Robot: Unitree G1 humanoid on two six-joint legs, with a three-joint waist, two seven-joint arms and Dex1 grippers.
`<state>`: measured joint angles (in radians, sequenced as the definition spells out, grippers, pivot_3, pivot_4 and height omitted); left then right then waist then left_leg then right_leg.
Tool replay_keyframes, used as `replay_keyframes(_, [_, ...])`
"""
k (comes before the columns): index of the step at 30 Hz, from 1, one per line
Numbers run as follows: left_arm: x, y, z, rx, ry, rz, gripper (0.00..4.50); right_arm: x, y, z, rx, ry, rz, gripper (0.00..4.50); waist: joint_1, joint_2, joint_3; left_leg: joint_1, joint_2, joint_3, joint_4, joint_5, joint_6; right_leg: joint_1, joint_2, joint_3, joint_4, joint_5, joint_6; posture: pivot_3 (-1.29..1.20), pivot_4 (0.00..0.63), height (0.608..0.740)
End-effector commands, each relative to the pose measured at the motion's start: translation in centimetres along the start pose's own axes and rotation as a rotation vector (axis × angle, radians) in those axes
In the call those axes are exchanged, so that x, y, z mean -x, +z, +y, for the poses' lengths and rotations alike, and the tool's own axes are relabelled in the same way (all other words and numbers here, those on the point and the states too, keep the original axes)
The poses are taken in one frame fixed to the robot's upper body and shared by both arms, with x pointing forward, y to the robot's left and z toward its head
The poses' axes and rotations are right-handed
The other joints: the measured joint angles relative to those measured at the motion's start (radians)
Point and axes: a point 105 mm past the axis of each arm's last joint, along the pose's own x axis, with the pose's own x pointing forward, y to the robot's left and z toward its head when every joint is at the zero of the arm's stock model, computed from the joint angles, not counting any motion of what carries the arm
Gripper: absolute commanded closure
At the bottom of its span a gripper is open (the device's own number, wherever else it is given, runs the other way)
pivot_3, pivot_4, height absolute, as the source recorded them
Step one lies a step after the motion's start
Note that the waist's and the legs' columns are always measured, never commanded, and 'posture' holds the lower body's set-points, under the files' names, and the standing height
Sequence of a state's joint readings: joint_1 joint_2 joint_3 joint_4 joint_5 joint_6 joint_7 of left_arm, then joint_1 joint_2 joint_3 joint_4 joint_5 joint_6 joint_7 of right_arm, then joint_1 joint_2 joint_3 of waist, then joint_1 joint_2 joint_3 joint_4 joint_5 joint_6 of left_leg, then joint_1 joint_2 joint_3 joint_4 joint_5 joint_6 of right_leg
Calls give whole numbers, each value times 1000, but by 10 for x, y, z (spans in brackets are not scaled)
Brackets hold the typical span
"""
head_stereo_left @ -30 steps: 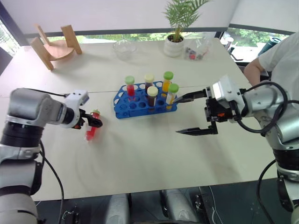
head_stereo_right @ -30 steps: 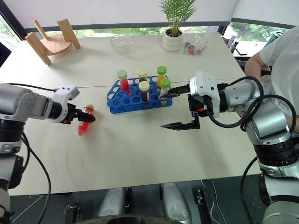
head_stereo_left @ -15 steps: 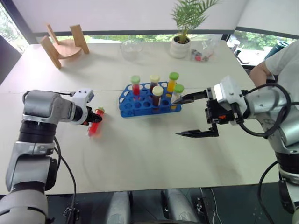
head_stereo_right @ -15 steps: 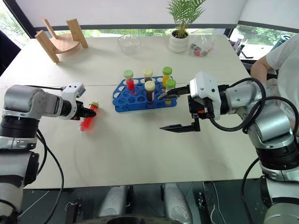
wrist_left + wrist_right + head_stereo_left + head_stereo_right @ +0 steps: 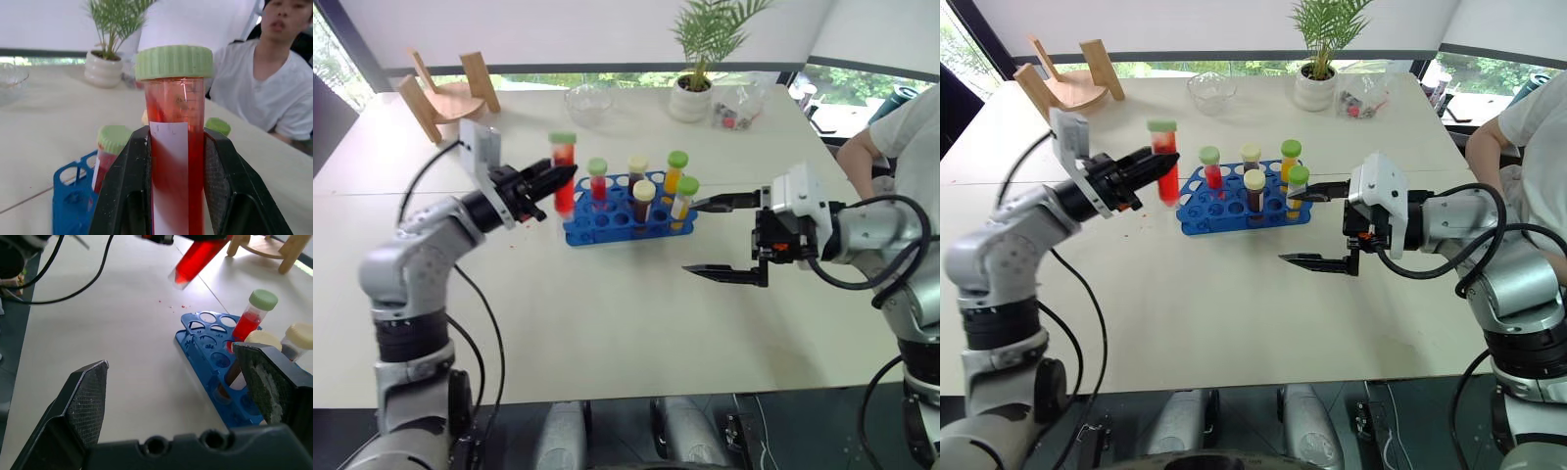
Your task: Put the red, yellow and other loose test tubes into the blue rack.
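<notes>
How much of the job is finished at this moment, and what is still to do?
Done: five capped tubes stand in the blue rack. In hand: the left gripper holds a red test tube upright above the table, beside the rack. Left: lower it into a free hole. The right gripper waits open.

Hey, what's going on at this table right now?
A robot is loading test tubes into a blue rack. Its left gripper is shut on a red tube with a green cap, held upright in the air beside the rack's left end. Five tubes stand in the rack. The right gripper hangs open on the rack's other side, holding nothing.
</notes>
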<state>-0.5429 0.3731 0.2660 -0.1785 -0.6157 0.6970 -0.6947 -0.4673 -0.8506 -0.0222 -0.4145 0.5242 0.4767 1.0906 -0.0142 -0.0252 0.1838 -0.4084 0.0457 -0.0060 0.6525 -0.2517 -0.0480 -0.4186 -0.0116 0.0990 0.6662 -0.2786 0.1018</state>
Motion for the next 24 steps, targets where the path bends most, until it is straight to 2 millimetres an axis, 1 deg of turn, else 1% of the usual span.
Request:
replay_keyframes(1, [-15,-7,-4,-156,-4,-104,3659,3,12,0,35,-44,-26,0,2,0,0,0,0,0,1,0,0,1,0,0,0,0,0,0,150,740])
replay_keyframes(4, [-27,-24,-2,-209,9,-155,3659,3,13,0,33,-61,-28,0,2,0,0,2,-1,-1,2,0,0,6,0,0,-4,0,1,0,150,740])
replay_keyframes(7, [-37,-39,-3,-240,2,-172,3659,5,13,1,35,-72,-22,0,2,-1,0,2,-1,-1,2,0,0,6,0,0,-4,1,1,0,150,740])
replay_keyframes(12, [-41,-59,-1,-245,6,-172,3659,6,15,2,32,-88,-25,0,-1,0,0,2,0,-1,1,-1,1,6,1,0,-4,1,1,0,150,740])
replay_keyframes(17, [-45,-72,1,-258,9,-166,3659,6,14,3,34,-99,-25,0,1,0,0,2,0,-1,1,-1,1,6,1,0,-4,1,1,0,150,740])
replay_keyframes(24, [-46,-81,5,-283,8,-161,3659,8,13,5,27,-110,-20,0,0,-1,0,3,-1,-1,1,-1,1,6,1,0,-4,1,2,0,150,740])
